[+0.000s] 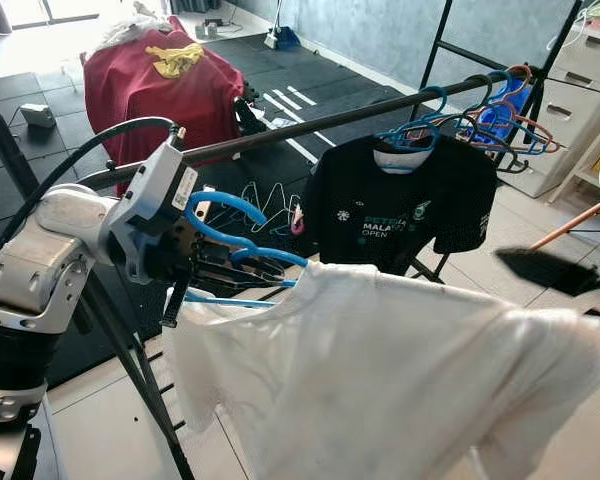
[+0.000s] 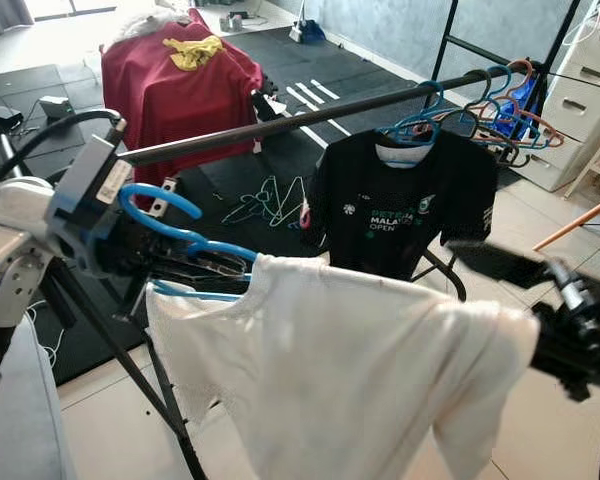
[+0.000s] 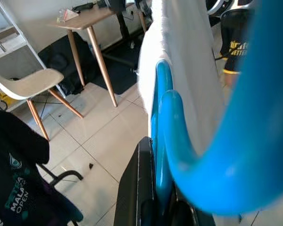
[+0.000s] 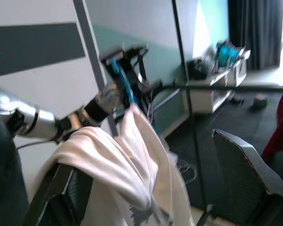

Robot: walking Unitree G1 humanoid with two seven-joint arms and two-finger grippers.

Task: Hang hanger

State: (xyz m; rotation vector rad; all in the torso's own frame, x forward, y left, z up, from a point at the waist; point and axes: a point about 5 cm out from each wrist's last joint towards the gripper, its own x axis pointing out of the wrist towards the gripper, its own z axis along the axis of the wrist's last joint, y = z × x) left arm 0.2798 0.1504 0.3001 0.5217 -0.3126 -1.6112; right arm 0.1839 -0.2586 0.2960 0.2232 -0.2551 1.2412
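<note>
Tiled floor point(image 1: 110, 420), black mats point(image 1: 310, 75)

Blue hanger point(image 1: 242, 252): only hook and a bit of bar show; rest buried under white shirt point(image 1: 380, 370). Shirt's lower hem cut off by frame bottom. Left gripper point(image 1: 242, 268) fingers closed on hanger neck by shirt collar. Right gripper point(image 2: 540, 300): one black finger above the shirt's far shoulder, blurred; other finger hidden under cloth. Rail point(image 1: 320, 125) far end hidden behind crowd of hangers point(image 1: 500, 110) past black shirt point(image 1: 400, 205); count unclear. Black shirt's print too small to read fully. Right wrist view soft throughout.
</note>
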